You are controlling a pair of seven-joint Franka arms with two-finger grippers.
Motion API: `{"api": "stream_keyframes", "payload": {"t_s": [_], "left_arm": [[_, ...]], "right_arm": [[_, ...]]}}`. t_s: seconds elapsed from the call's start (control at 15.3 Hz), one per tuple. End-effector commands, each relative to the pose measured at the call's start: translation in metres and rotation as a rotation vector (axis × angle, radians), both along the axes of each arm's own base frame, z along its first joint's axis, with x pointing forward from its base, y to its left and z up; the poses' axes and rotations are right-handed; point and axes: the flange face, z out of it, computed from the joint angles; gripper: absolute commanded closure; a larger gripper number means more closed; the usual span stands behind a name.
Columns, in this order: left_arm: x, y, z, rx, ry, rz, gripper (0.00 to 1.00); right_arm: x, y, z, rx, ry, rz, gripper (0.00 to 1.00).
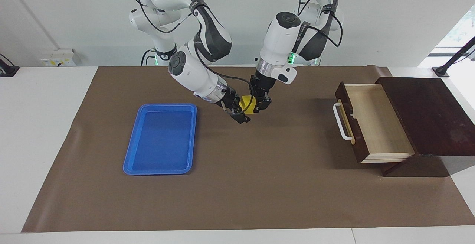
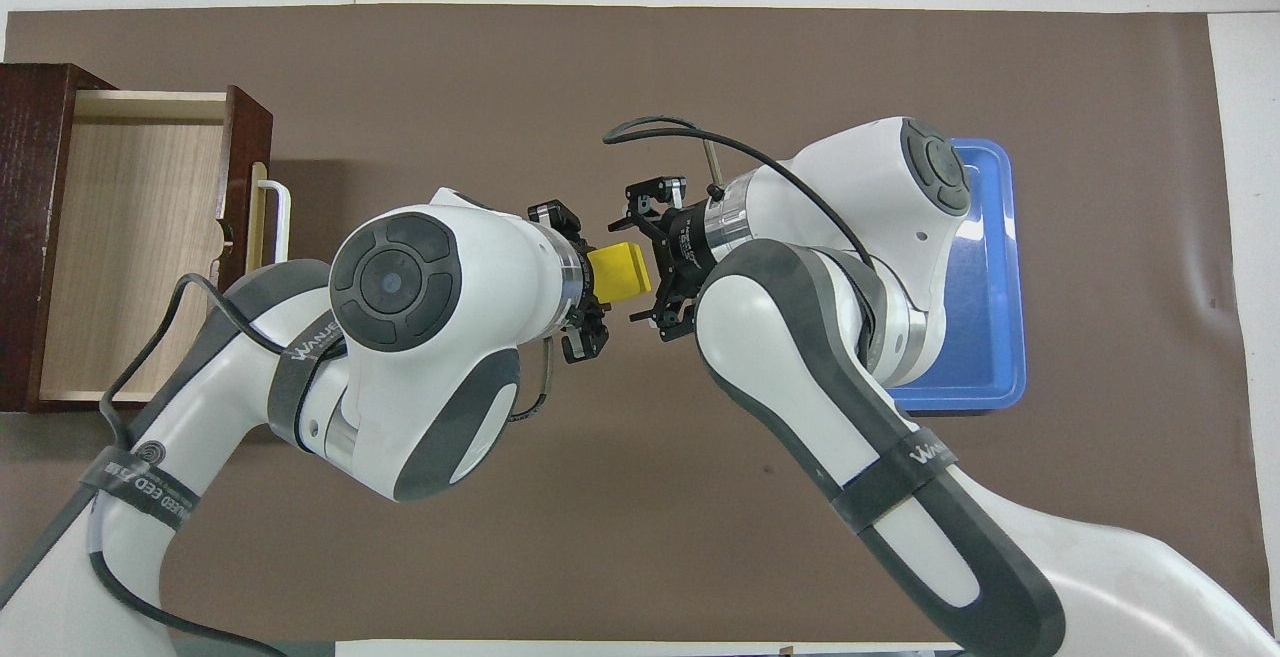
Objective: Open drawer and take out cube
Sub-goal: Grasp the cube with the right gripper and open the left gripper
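Roughly mid-bench, nearest the robots, both grippers met over the brown mat (image 1: pixel 259 184) with the cube (image 1: pixel 248 105) between them, raised off the bench (image 1: pixel 37 132). Left gripper (image 1: pixel 262 102) hung down from its arm and looked clamped on the cube; right gripper (image 1: pixel 238 113) came in at a slant from the tray end, fingers (image 2: pixel 640 199) spread around the cube's other side, not clearly gripping. Looked like a handover. Cube probably light and rigid, smooth flat faces, so likely a bit slick; best taken square across two free parallel faces, not by corners. Blue tray (image 1: pixel 130 151), bare inside, lay toward the right arm's end. Drawer (image 1: pixel 374 121) toward the left arm's end stood pulled out, pale inside showing nothing, white handle (image 1: pixel 340 122) facing mid-bench. Farthest: bare mat.
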Motion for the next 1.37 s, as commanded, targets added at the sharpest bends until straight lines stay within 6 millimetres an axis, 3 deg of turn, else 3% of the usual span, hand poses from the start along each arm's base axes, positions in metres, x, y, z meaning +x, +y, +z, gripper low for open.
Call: {"api": "stream_keyframes", "payload": {"t_s": [0.0,0.33,0.39,0.46,0.52,0.59,0.65,1.24,1.31], "left_arm": [[-0.007,0.005,0.002,-0.014,-0.008,0.005,1.0],[-0.007,0.006,0.002,-0.014,-0.009,0.005,1.0],[-0.007,0.006,0.001,-0.012,-0.006,0.005,1.0],[-0.007,0.007,0.0,-0.011,-0.005,0.006,1.0],[-0.006,0.007,0.001,-0.012,-0.006,0.007,1.0],[-0.006,0.008,0.0,-0.011,-0.005,0.006,1.0],[-0.006,0.009,0.0,-0.01,-0.004,0.008,1.0],[-0.005,0.01,0.0,-0.011,-0.007,0.009,1.0],[-0.006,0.01,0.0,-0.007,-0.001,0.007,0.56]], "right_arm": [[0.001,-0.002,0.005,0.032,0.001,0.016,0.0],[0.0,0.0,0.004,0.035,0.009,0.019,0.0],[-0.001,0.0,0.004,0.035,0.011,0.021,0.04],[0.0,-0.001,0.005,0.036,0.01,0.02,0.17],[-0.001,0.001,0.005,0.036,0.011,0.022,0.41],[-0.002,0.002,0.005,0.036,0.011,0.019,0.78],[-0.002,0.003,0.006,0.043,0.017,0.014,1.0],[0.012,-0.006,0.033,0.085,0.004,0.006,1.0],[0.015,-0.012,0.034,0.09,0.007,-0.004,1.0]]}}
